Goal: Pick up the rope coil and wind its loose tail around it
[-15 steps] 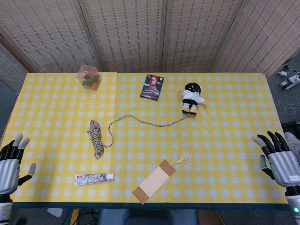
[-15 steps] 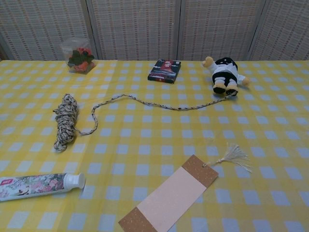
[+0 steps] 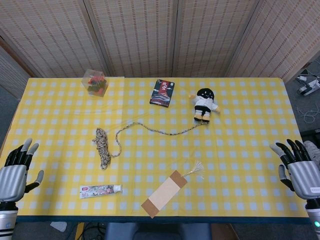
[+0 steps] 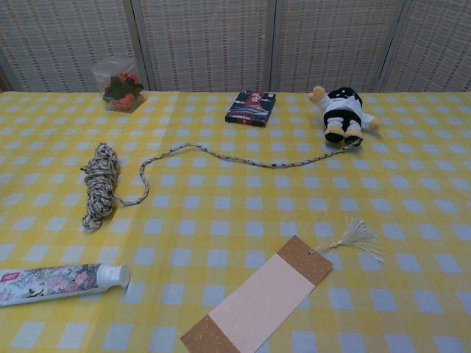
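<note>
The rope coil [image 3: 102,146] lies left of centre, its loose tail [image 3: 160,131] trailing right toward the doll [image 3: 204,104], seemingly touching it. Nothing is lifted yet. Left hand [image 3: 16,172] and right hand [image 3: 299,170] hover empty, fingers spread, at the near corners; reaching for the coil likely comes next.

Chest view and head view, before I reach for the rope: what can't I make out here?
- Both hands: outside the chest view; in the head view the left hand and right hand are cut by the frame edges.
- Rope coil: where the loose tail leaves it is too small to see.
- Tail's far end: at the doll's feet; touching or not, cannot tell.
- Tube: closed end cut by the chest view's left edge.
</note>
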You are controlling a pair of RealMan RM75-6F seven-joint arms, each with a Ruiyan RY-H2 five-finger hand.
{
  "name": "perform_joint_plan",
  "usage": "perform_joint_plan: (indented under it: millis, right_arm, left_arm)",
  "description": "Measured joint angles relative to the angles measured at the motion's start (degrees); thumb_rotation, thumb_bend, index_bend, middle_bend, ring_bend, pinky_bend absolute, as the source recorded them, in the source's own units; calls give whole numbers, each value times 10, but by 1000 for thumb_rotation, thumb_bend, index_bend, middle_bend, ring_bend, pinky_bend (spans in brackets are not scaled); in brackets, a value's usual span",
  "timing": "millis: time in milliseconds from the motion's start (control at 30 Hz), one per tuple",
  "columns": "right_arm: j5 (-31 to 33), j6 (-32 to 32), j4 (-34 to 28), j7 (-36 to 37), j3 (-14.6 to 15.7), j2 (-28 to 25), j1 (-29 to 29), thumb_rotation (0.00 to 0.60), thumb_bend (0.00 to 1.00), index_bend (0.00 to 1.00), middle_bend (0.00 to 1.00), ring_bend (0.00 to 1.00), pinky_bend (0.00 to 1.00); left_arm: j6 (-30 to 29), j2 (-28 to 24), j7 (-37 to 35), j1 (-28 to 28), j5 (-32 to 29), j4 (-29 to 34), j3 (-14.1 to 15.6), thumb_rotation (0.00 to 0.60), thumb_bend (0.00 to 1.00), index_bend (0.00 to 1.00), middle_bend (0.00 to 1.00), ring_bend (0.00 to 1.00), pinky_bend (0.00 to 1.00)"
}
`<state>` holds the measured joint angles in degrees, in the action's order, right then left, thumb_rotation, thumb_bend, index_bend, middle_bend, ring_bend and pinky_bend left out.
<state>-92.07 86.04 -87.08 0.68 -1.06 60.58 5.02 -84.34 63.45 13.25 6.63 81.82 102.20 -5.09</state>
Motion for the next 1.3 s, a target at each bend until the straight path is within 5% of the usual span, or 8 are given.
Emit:
perform_joint_plan:
  millis: [400,767,1133,1300]
  right_arm:
    - [-1,6,-15,-10,-4,-12,-1,600,642,172,149,7,36]
    - [-5,13,-26,-19,-2,-18,-5,600,642,172,149,7,36]
    - [-3,18,-28,-16,-1,-22,-11,600,641,172,149,7,36]
    - [-1,19,-28,-17,-2,-23,-12,600,641,172,149,7,36]
  left_arm:
    - [66,-3,-46,72,43,-52,-18,600,398,130,51,128,68]
    - [199,2,-79,183,74,-102,-28,600,397,148,62,115,67]
    - [375,40,-101,298,-6,-153,-44,600,420,192,110,78,59]
    - [409,67,-77,330,-47,-176,-49,511,420,238,148,77,51]
